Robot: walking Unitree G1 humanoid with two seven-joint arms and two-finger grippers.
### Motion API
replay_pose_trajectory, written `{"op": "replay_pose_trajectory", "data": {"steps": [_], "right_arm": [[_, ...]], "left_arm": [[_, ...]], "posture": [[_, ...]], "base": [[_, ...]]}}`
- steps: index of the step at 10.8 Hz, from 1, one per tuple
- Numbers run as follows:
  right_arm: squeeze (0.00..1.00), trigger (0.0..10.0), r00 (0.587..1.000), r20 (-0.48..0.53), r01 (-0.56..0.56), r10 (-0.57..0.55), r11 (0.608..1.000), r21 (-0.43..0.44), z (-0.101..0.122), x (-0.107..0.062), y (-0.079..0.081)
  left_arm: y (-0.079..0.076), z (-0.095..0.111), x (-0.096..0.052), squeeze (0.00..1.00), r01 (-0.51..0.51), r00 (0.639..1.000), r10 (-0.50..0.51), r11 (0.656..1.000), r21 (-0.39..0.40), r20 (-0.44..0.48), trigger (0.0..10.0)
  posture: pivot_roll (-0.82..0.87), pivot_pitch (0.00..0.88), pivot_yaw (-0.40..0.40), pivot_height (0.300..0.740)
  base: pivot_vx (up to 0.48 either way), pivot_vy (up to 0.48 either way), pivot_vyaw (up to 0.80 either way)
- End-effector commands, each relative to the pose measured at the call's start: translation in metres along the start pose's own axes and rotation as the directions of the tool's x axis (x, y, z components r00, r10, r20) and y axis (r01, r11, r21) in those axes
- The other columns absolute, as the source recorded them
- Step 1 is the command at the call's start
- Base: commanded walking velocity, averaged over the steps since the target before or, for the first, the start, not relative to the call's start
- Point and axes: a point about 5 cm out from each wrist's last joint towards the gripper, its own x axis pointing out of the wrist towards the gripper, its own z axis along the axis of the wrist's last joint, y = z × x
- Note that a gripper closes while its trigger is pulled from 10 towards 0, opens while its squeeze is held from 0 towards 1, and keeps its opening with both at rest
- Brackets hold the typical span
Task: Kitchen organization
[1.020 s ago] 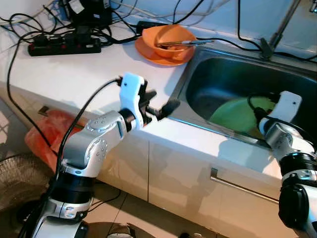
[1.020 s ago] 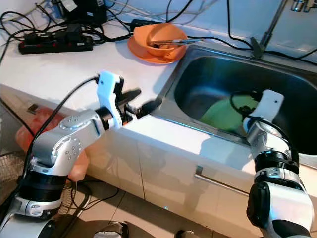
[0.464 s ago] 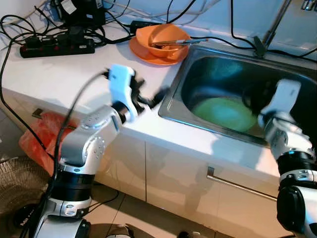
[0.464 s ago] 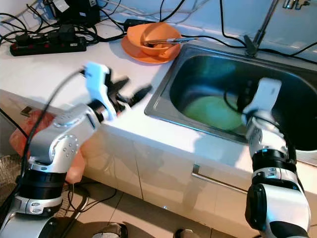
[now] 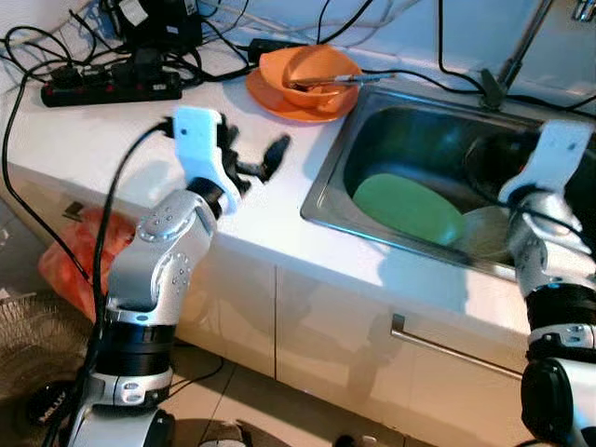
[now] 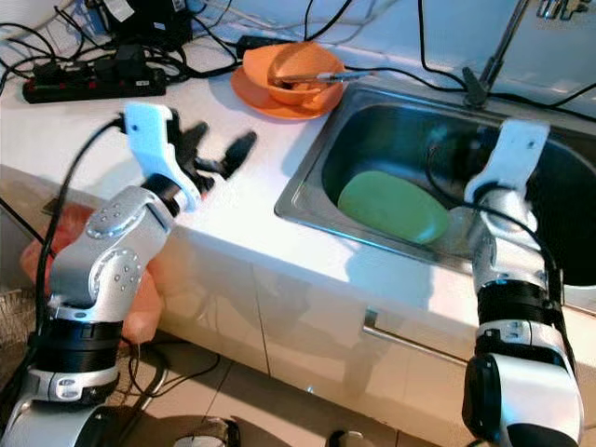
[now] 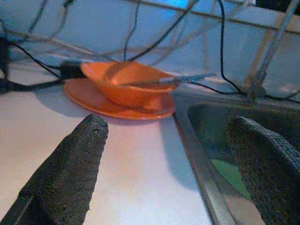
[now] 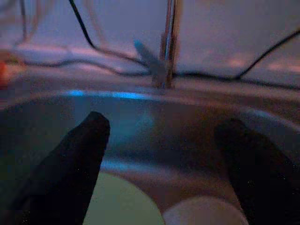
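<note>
— Inside the stainless steel sink [image 5: 326,177]?
— Oval green plate [image 5: 407,209], long axis slanting toward the front right corner. Right gripper [image 8: 164,154] above, fingers apart.
— Left of the sink?
— Left gripper [image 7: 173,154], spread wide, aimed at orange bowl [image 7: 126,86].

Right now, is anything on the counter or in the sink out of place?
Yes. A black power strip and a tangle of cables lie on the counter beside the sink; one cable runs along its rim. A utensil overhangs the orange bowl.
</note>
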Motion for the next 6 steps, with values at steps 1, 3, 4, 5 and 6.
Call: {"op": "replay_pose_trajectory", "data": {"steps": [1, 3, 4, 5, 6], "right_arm": [[1.00, 10.0, 0.998, 0.064, -0.005, 0.006, 1.000, -0.011, 0.009, -0.003, 0.006], [1.00, 10.0, 0.975, 0.099, -0.201, 0.197, 0.979, 0.026, 0.010, -0.020, 0.053], [0.60, 10.0, 0.970, 0.103, -0.228, 0.222, 0.973, 0.047, 0.008, -0.024, 0.060], [0.51, 10.0, 0.966, 0.097, -0.248, 0.240, 0.965, 0.090, 0.002, -0.030, 0.072], [0.00, 10.0, 0.972, 0.094, -0.225, 0.217, 0.970, 0.089, -0.002, -0.032, 0.072]], "left_arm": [[0.007, 0.003, -0.003, 0.00, -0.068, 0.997, 0.066, 0.996, 0.052, 0.039, 10.0], [0.022, 0.005, -0.012, 0.00, -0.186, 0.978, 0.175, 0.978, 0.098, 0.109, 10.0], [0.026, 0.008, -0.013, 0.00, -0.211, 0.972, 0.194, 0.969, 0.129, 0.129, 10.0], [0.036, 0.013, -0.013, 0.00, -0.254, 0.960, 0.232, 0.957, 0.142, 0.156, 10.0], [0.039, 0.017, -0.009, 0.00, -0.268, 0.956, 0.243, 0.951, 0.154, 0.165, 10.0]], "posture": [[0.12, 0.058, -0.041, 0.740], [0.11, 0.048, -0.055, 0.740], [0.14, 0.028, -0.056, 0.740], [0.14, 0.026, -0.045, 0.740], [0.14, 0.019, -0.030, 0.740]], "base": [[0.000, 0.000, 0.00], [0.000, 0.000, 0.00], [0.000, 0.000, 0.00], [0.000, 0.000, -0.61], [0.000, 0.000, -0.80]]}}
